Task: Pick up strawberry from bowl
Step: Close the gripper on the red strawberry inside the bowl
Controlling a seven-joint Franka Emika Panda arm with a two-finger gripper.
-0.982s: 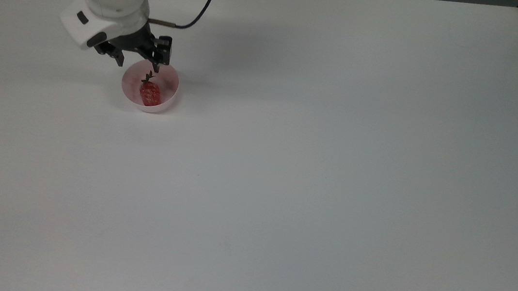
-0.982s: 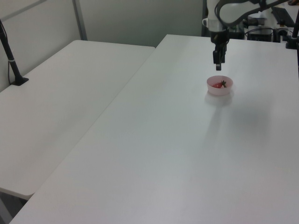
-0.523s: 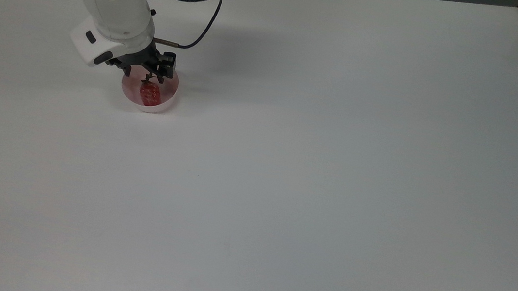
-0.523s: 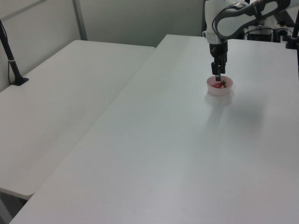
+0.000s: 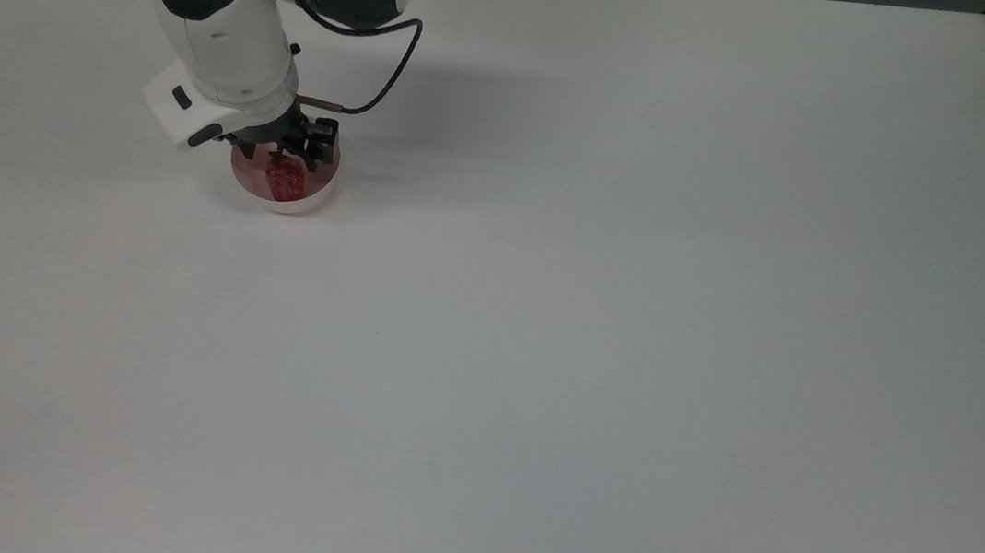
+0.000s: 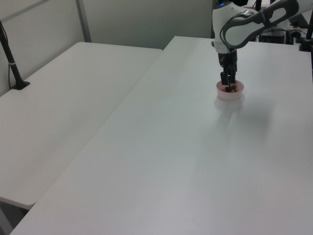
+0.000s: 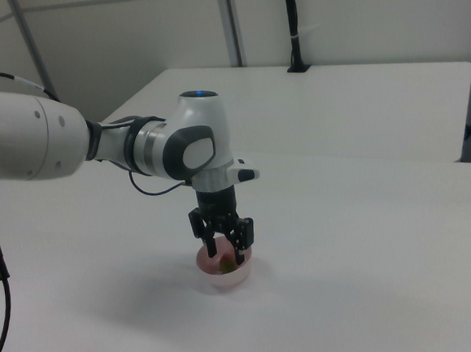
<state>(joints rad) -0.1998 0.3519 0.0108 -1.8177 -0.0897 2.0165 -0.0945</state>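
Gripper (image 7: 225,256) lowered into bowl (image 7: 224,275) since earlier frame.
Fingers spread apart, straddling strawberry (image 5: 284,180), not yet closed on it; bowl sits on table (image 5: 598,326).

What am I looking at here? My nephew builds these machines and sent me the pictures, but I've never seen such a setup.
The white jointed thing is a robot arm. At its tip sits a dark two-fingered tool for grasping. Three fixed cameras photographed the same moment: the top view looks down on the table, while the left view and right view look across it from lower down, at opposite sides.

On the white table stands one small pale pink bowl, and inside it lies a red strawberry. A second white table stands alongside.

In the right view, the tool has reached down into the bowl with its fingers spread open on either side of the strawberry. Nothing is held yet; the strawberry lies in the bowl. To judge by that, the arm is probably about to close on the fruit and lift it.
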